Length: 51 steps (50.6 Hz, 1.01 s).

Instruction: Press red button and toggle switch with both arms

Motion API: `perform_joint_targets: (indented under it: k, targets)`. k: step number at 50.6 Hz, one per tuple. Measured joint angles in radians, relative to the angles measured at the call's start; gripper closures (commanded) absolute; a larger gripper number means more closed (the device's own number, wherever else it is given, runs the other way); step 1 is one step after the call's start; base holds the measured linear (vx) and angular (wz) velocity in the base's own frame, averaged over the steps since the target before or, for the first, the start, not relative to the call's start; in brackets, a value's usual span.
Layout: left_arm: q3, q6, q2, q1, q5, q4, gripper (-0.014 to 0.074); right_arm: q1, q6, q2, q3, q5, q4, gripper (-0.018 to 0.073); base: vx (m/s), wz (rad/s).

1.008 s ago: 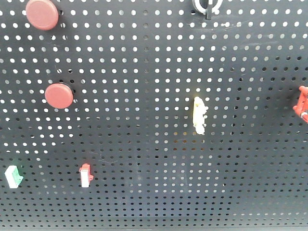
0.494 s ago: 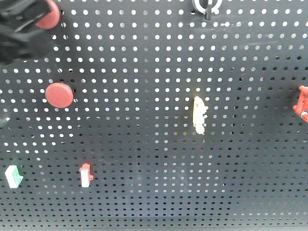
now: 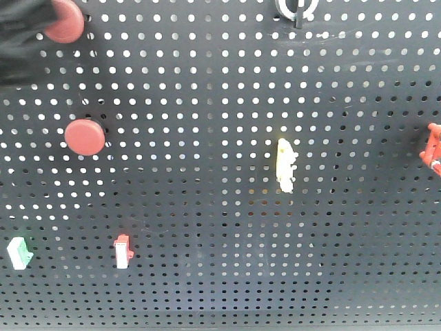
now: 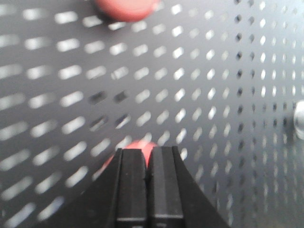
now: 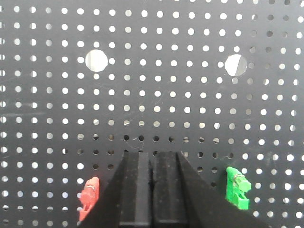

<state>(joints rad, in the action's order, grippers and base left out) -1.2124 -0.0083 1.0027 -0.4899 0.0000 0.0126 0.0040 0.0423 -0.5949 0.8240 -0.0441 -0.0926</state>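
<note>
Two closed left fingers (image 4: 130,185) before red button (image 4: 139,147).

No readable text, labels or numbers anywhere.

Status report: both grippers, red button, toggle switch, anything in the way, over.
Left gripper shut, tips at a red button. Right gripper shut, facing pegboard, off the toggle switch. Nothing blocking the switch.
</note>
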Motion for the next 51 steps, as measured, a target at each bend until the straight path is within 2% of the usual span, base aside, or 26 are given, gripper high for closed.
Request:
perform_joint_targets:
  k: [9,17,22,27,31,40,51]
  targets:
    - [0.0,0.0,-0.097,0.0,0.072,0.0,0.0595,0.0,0.0,-0.002,0.0,0.026,0.0,0.0563,0.0,0.0]
    - [0.0,0.0,-0.133,0.0,0.108,0.0,0.0595,0.0,0.003,-0.019,0.0,0.136,-0.001,0.0563,0.0,0.0]
    - [0.0,0.0,-0.134,0.0,0.125,0.0,0.0595,0.028,0.004,-0.041,0.0,0.19,-0.021,0.0563,0.0,0.0]
    - [0.0,0.0,-0.13,0.0,0.132,0.0,0.0595,0.118,0.014,-0.079,0.011,0.21,-0.071,0.0563,0.0,0.0]
    - [0.0,0.0,-0.129,0.0,0.137,0.0,0.0595,0.225,0.017,-0.131,0.044,0.21,-0.116,0.0563,0.0,0.0]
    - [0.0,0.0,-0.129,0.0,0.14,0.0,0.0595,0.431,0.001,-0.28,0.19,0.22,-0.166,0.0563,0.0,0.0]
    - [0.0,0.0,-0.129,0.0,0.141,0.0,0.0595,0.574,-0.004,-0.48,0.366,0.225,-0.169,0.0563,0.0,0.0]
